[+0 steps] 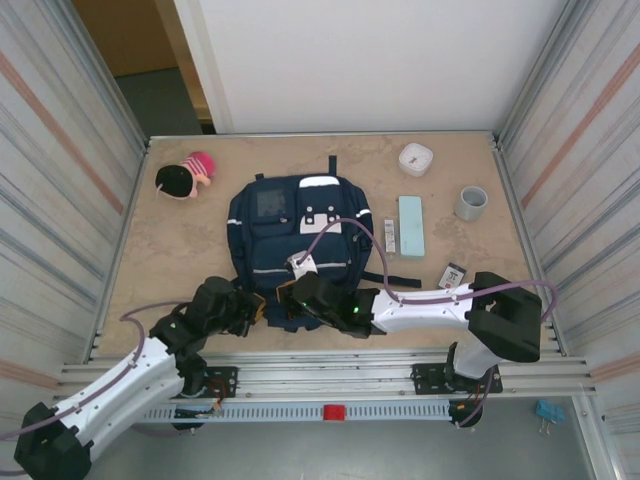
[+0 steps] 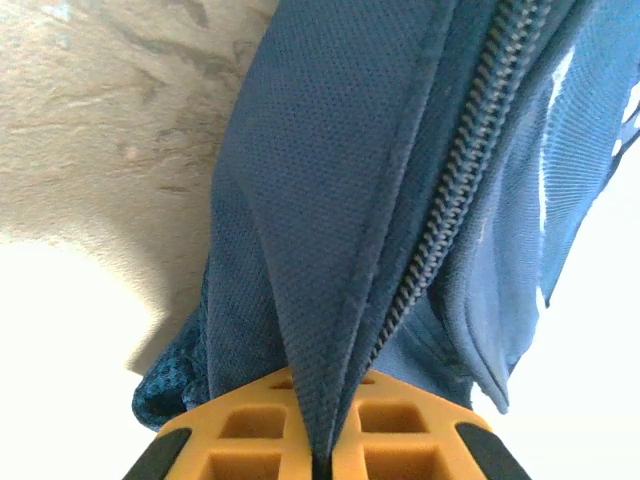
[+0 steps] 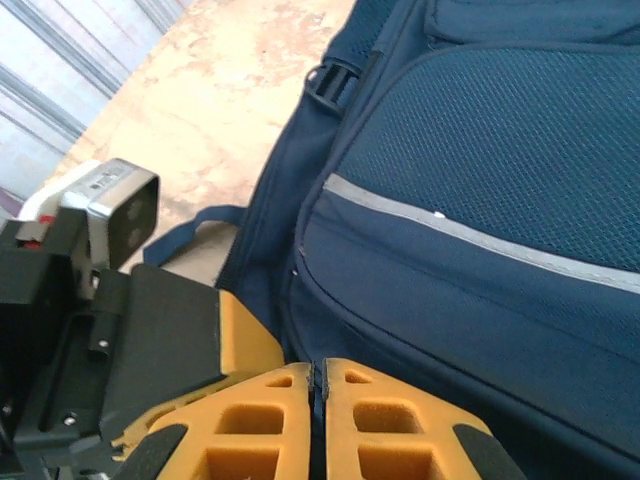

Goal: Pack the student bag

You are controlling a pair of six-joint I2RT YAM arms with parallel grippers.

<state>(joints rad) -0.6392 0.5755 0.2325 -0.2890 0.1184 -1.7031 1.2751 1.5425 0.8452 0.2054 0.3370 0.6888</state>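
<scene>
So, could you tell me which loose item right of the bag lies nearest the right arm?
The small black-and-white packet, just beyond the right arm; the teal case, grey mug and white dish lie farther back.

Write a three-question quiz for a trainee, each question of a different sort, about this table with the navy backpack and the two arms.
1. True or false: the left pincer is shut on a fold of the student bag.
2. Which thing lies on the table to the right of the bag in the top view? A. a teal case B. a red mug C. a yellow ball
3. In the left wrist view, what runs along the fabric beside the pinched fold?

Key: 1 true; 2 A; 3 the zipper.
</scene>
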